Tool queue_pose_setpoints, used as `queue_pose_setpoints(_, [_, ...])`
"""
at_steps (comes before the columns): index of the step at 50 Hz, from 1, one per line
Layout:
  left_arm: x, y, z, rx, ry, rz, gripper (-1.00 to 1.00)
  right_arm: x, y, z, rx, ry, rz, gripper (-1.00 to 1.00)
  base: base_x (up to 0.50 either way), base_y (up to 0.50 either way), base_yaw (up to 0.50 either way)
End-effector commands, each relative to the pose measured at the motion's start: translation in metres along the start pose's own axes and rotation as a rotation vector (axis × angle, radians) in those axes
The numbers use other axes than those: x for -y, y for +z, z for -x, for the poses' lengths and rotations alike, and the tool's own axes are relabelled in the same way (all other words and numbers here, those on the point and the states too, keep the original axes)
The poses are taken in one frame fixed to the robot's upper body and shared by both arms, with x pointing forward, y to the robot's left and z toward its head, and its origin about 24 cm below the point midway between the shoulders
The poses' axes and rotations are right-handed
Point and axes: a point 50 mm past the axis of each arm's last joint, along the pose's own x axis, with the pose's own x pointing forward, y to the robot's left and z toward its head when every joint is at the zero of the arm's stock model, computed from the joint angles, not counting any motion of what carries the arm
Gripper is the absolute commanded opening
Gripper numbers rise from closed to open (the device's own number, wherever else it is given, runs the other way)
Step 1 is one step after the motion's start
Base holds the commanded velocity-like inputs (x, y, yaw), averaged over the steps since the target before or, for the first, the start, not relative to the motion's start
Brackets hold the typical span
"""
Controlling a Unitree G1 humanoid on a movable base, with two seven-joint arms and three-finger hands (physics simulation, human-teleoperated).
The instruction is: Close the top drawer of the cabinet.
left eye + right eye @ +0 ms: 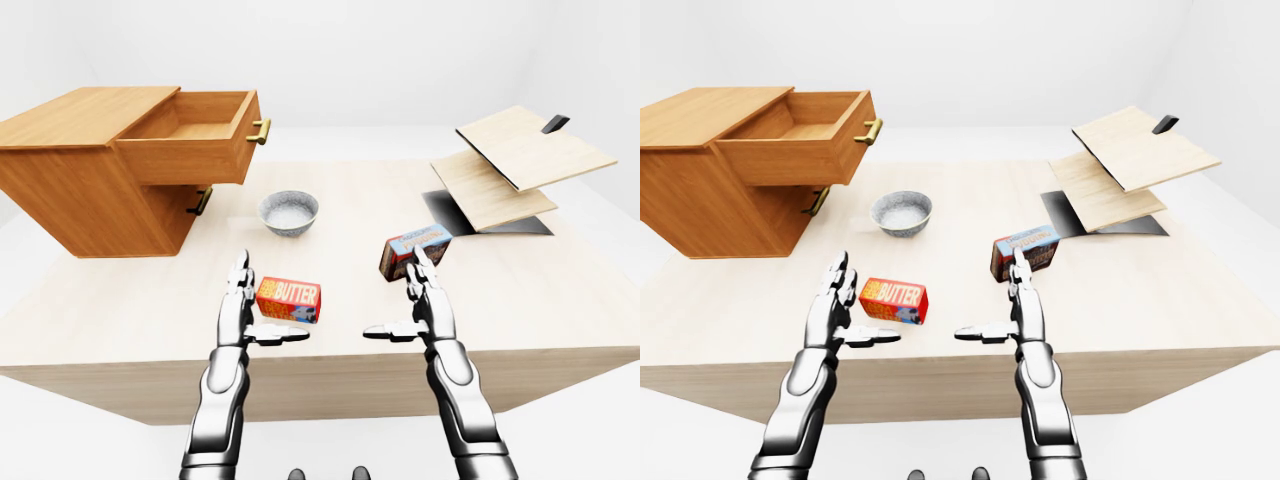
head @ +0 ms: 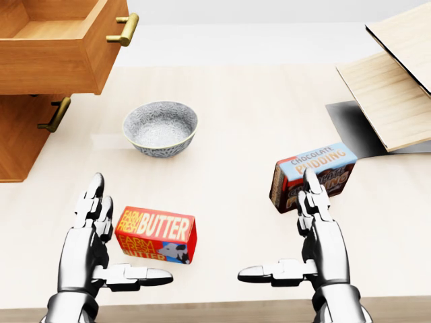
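Note:
A wooden cabinet (image 1: pixel 70 170) stands at the upper left of the table. Its top drawer (image 1: pixel 195 140) is pulled far out and looks empty, with a brass handle (image 1: pixel 260 131) on its face. The lower drawer's handle (image 1: pixel 201 201) shows beneath it. My left hand (image 2: pixel 94 235) is open low in the head view, fingers up and thumb pointing right, well below the drawer. My right hand (image 2: pixel 306 232) mirrors it, open, holding nothing.
On the light wooden table (image 1: pixel 350 200) a grey bowl (image 2: pixel 160 128) sits below the drawer. A red butter box (image 2: pixel 156 234) lies by my left hand, a chocolate pudding box (image 2: pixel 316 169) just beyond my right fingertips. Two tilted wooden boards (image 1: pixel 520 160) hover over a dark opening (image 2: pixel 350 128) at right.

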Motion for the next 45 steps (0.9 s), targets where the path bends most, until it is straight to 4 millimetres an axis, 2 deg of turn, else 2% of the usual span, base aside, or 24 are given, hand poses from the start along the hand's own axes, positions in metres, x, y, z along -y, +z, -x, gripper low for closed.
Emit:
queue_pose_setpoints(1, [-0.008,-0.001,0.000,-0.001,0.001,0.001,1.00,0.009,0.000,0.002,0.001,-0.001,0.004,1.00,0.00,0.00,0.00])
queue_pose_setpoints(15, [-0.013,0.004,-0.002,-0.011,0.016,0.040,1.00,0.009,0.001,0.001,-0.002,-0.003,0.006,1.00,0.00,0.00,0.00])
queue_pose_setpoints(22, [-0.011,0.023,-0.001,0.043,-0.019,0.019,1.00,0.008,0.007,-0.002,-0.005,-0.010,-0.002,1.00,0.00,0.00,0.00])
queue_pose_setpoints(27, [-0.013,0.053,-0.009,0.167,-0.035,0.032,1.00,0.007,0.030,-0.004,0.076,0.002,-0.047,1.00,0.00,0.00,0.00])
queue_pose_setpoints(37, [-0.006,0.118,-0.019,0.429,-0.087,0.032,1.00,0.002,0.099,-0.013,0.359,0.038,-0.021,1.00,0.00,0.00,0.00])
queue_pose_setpoints(43, [-0.005,0.133,-0.020,0.490,-0.095,0.027,1.00,0.002,0.124,-0.013,0.462,0.043,0.018,1.00,0.00,0.00,0.00])
queue_pose_setpoints(45, [-0.005,0.136,-0.018,0.502,-0.094,0.027,1.00,0.003,0.125,-0.012,0.468,0.040,0.043,1.00,0.00,0.00,0.00])
